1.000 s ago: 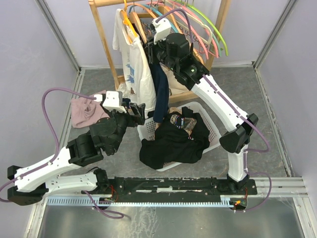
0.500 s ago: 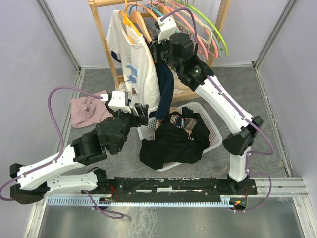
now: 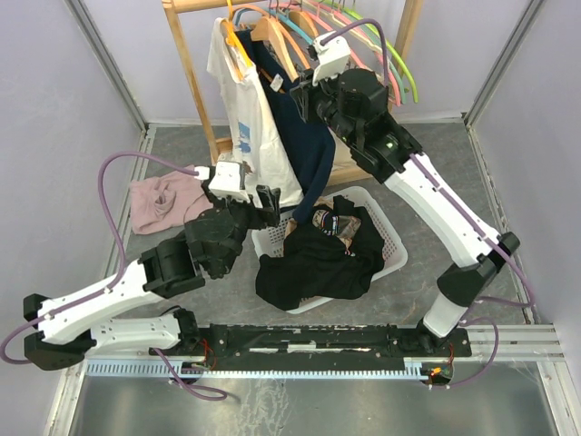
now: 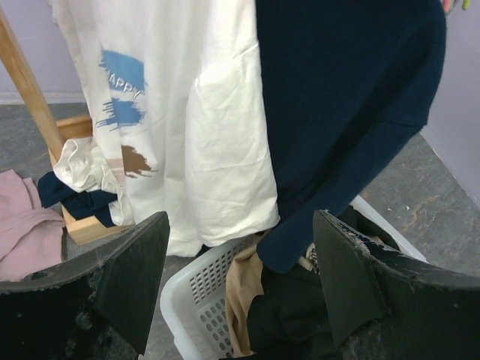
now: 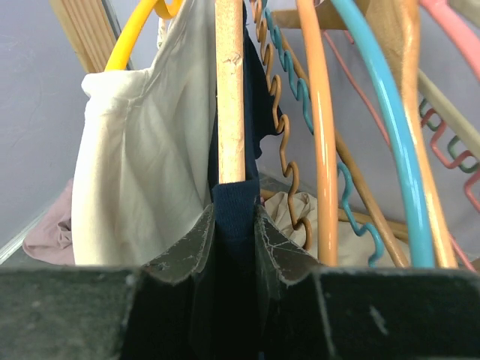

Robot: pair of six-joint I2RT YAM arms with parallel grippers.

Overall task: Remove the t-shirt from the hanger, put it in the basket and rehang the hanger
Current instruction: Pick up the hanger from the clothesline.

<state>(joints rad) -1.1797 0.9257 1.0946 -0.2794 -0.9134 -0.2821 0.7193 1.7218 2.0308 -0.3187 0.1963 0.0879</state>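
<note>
Right gripper (image 5: 234, 222) pinching navy t-shirt (image 4: 352, 97), wooden hanger (image 5: 229, 90) just above — its end inside the pinched cloth, seemingly; pull down, clear of hanger. Left gripper (image 4: 240, 279) wide, empty.

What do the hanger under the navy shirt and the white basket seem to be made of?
Hanger: likely wood, with a matte pale tan surface and faint lengthwise grain.
Basket: probably moulded plastic, smooth and white, with rows of small holes in its wall.

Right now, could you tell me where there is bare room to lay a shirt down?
Bare table lies between the basket and the right wall, plus a small patch behind the pink cloth. The middle is crowded: basket, rack, white shirt, navy shirt.
</note>
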